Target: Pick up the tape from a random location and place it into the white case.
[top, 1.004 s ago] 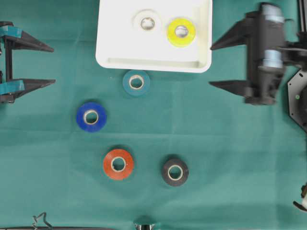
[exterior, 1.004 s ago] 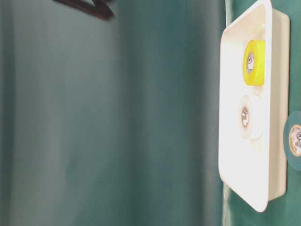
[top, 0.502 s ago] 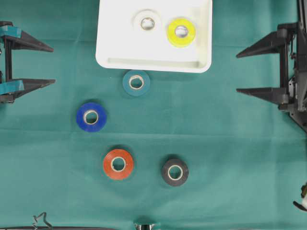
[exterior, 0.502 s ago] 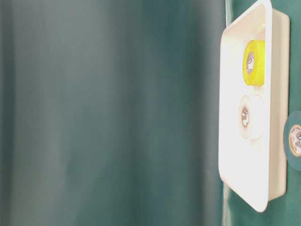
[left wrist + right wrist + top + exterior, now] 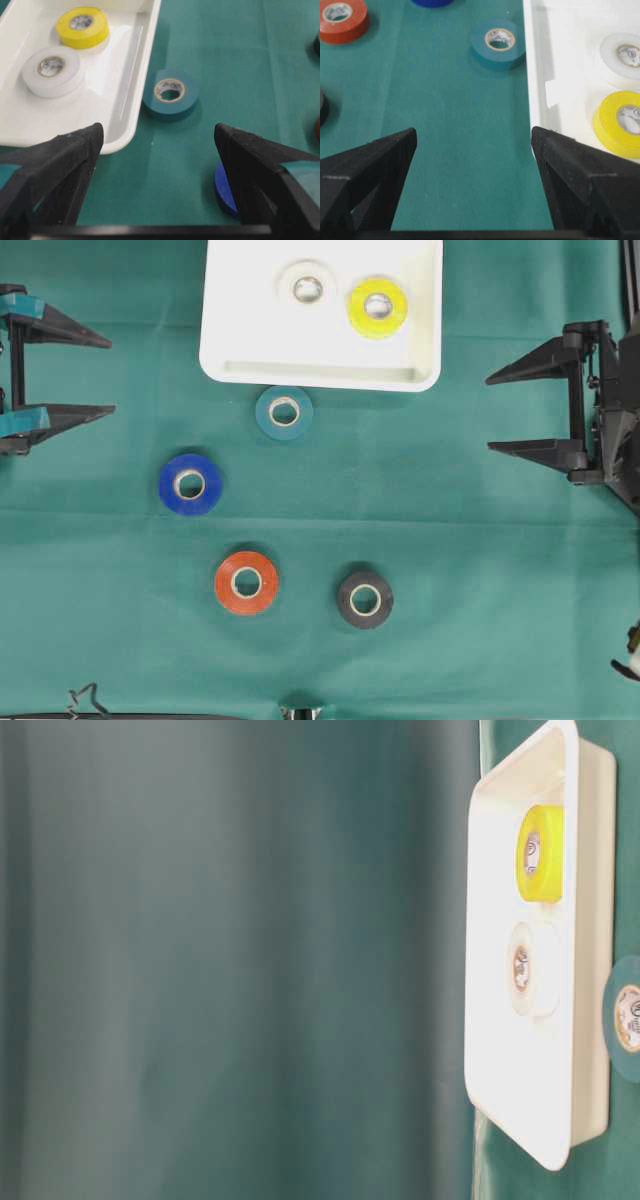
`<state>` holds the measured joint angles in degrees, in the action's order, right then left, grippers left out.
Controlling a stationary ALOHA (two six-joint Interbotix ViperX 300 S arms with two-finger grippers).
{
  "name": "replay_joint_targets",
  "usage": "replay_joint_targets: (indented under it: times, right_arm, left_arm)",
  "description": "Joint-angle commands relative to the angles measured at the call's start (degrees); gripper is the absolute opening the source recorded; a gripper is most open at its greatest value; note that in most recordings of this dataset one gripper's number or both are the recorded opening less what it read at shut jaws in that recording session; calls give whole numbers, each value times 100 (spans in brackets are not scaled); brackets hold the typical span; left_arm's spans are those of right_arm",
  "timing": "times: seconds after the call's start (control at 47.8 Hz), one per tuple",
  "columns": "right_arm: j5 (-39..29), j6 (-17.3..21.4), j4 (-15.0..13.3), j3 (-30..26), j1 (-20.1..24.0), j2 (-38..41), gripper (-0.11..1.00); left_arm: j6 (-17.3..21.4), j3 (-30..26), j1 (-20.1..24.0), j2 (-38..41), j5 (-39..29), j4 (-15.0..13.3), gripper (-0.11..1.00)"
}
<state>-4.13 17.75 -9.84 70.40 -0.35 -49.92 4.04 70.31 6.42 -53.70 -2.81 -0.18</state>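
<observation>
Glossy white plastic case (image 5: 320, 370), matt green woven cloth (image 5: 480, 580) with faint creases, smooth-sided tape rolls (image 5: 284, 412)

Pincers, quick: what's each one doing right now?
Left pincer: open, holding nothing.
Right pincer: open, holding nothing.

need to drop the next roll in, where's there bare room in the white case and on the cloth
In the white case, the left part and the near strip are bare; the white roll and yellow roll crowd the middle and right. On the cloth, free patches lie between the teal roll and the right pincer, and right of the black roll. The blue roll and red roll crowd the centre-left.
</observation>
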Motion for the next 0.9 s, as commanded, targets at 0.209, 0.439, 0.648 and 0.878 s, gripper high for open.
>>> replay_joint_targets:
  times: [0.209,0.439,0.648,0.878]
  right_arm:
    - [70,9,18,-79,-18,44,87]
    - [53,9,9,-88,-18,26,87]
    - [62,9,0,-97,-18,26,87]
    - [53,9,-9,-105,-18,26,87]
  left_arm:
    - [-9,-62,-9,26,70,0,98]
    - [-141,-62,-378,26,79,-18,98]
    - [-308,-62,-1099,26,97,-9,97]
    - [-308,-70,-1538,35,193,-18,96]
